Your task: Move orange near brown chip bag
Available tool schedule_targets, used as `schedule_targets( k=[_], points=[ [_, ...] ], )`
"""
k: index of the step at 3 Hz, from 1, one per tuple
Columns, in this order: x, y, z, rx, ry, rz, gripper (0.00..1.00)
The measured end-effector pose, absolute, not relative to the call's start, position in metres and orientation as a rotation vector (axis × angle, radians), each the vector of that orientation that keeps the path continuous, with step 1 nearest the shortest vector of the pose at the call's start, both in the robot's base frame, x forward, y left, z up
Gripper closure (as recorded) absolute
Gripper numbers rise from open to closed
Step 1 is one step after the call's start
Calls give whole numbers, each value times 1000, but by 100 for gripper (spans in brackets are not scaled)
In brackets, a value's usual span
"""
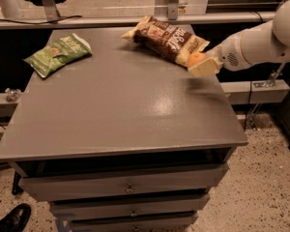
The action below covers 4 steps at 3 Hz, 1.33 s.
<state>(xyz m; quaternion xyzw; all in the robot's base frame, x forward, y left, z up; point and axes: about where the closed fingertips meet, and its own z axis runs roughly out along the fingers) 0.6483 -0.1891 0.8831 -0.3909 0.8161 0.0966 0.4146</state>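
Arm: white tubular plastic arm shell [261, 41], smooth, widening into a bulbous rounded joint [287, 18].
Wrist: white rounded housing with a patch of small dark vent holes [231, 59].
Pincer: cream-coloured blocky pincer [201, 65], flat-sided, above the right rear edge of the grey flat-topped bench [111, 110].

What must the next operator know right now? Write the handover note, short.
Gripper: at the table's right edge, shut on the orange, held just above the top.
Orange: in the gripper, right by the near end of the brown bag; I cannot tell if they touch.
Brown bag: lying at the back right of the table.
Green bag: back left, not part of the job.
Done: orange is gripped and up by the brown bag.
Left: lower it onto the table beside the bag, open, pull the arm back.
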Motion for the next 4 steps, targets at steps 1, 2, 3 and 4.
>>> schedule_targets(
  k=[1, 2, 3, 4],
  points=[
    [679, -179, 872, -962, 2041, 261, 100],
    [693, -160, 872, -969, 2015, 289, 100],
    [703, -138, 882, -983, 1983, 301, 100],
    [708, -118, 883, -992, 1973, 319, 100]
  ],
)
